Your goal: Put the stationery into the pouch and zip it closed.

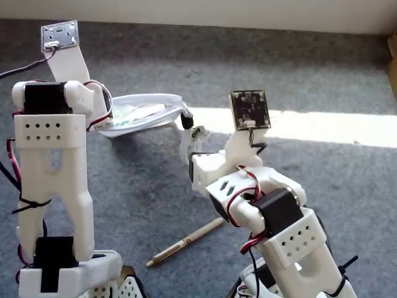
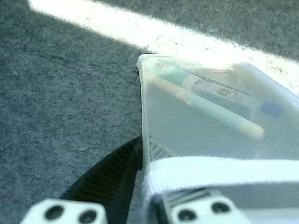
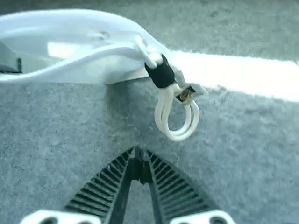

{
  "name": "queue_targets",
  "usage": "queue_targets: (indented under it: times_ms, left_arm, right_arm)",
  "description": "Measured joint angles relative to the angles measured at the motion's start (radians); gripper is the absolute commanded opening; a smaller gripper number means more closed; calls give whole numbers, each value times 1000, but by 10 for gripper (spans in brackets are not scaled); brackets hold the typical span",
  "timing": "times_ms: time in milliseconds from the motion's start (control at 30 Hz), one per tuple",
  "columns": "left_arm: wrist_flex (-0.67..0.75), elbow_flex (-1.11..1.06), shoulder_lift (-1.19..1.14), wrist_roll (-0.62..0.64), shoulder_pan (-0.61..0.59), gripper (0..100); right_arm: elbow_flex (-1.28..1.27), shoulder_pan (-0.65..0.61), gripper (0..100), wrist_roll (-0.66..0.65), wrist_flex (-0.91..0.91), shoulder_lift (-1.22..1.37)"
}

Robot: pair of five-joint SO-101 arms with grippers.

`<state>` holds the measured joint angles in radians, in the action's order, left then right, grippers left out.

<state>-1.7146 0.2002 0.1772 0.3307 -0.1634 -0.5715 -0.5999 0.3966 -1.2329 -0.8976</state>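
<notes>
The translucent mesh pouch is held up off the grey carpet, and several pens show through its wall. My left gripper is shut on the pouch's edge at its left end, a black finger outside and the other behind the mesh. The black zipper slider with a white loop pull sits at the pouch's right end. My right gripper is shut with nothing in it, just short of that loop. A tan pen lies loose on the carpet between the arm bases.
A bright strip of sunlight crosses the carpet behind the right arm. A pale wall edge runs along the back. Bare carpet spreads to the right of the pouch.
</notes>
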Motion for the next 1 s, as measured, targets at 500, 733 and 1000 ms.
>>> queue_targets:
  times_ms: [500, 733, 1000]
  left_arm:
    - [23, -9, 2, 2, -15, 6]
    - [23, -9, 2, 2, -15, 6]
    - [23, -9, 2, 2, -15, 6]
  right_arm:
    - [-436, -46, 11, 258, -32, -114]
    - [-446, -164, 11, 322, -6, -114]
    - [-446, -153, 11, 325, 0, 107]
